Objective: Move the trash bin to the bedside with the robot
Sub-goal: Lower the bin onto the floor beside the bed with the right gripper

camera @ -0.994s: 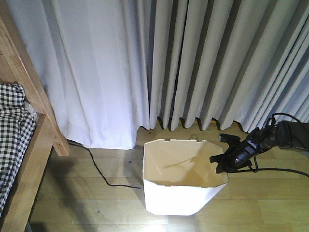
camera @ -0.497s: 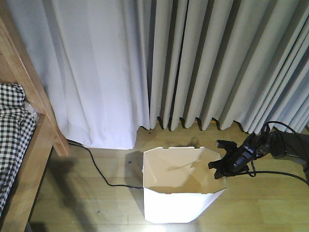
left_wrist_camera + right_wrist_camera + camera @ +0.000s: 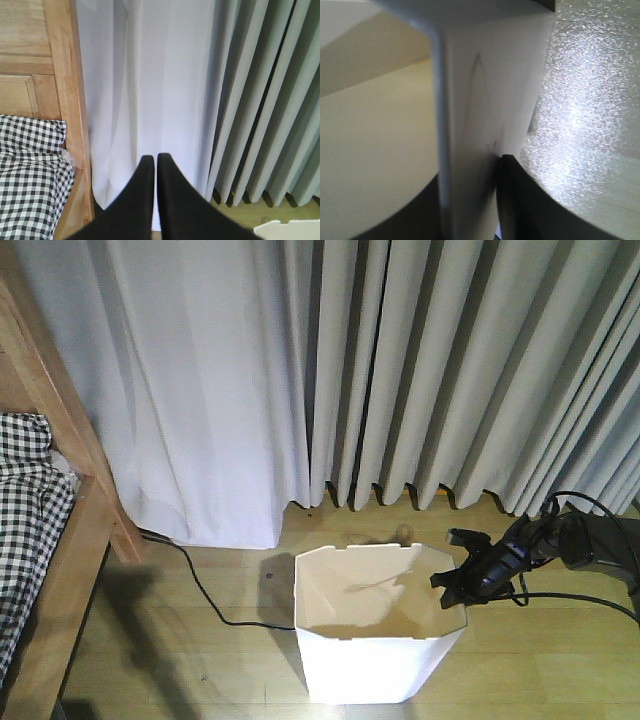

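Observation:
The white trash bin [image 3: 370, 665] stands upright on the wooden floor, its cream inside showing. My right gripper [image 3: 455, 590] is shut on the bin's right wall at the rim. In the right wrist view that wall [image 3: 480, 90] runs between the two black fingers of the gripper [image 3: 470, 175], one inside and one outside. The bedside is at the left: a light wooden bed frame [image 3: 75, 530] with checked bedding [image 3: 25, 510], a floor gap away from the bin. My left gripper [image 3: 152, 159] is shut on nothing, pointing at the curtain beside the bed frame [image 3: 65, 100].
Grey curtains [image 3: 450, 370] and a white curtain [image 3: 200, 390] hang close behind the bin. A black cable [image 3: 200, 590] lies on the floor between bed and bin. The right arm's cable [image 3: 580, 592] trails off to the right. A corner of the bin [image 3: 290, 231] shows in the left wrist view.
The bin and the right gripper holding it have shifted slightly lower in the front view, nearer the camera. The grip on the rim is unchanged.

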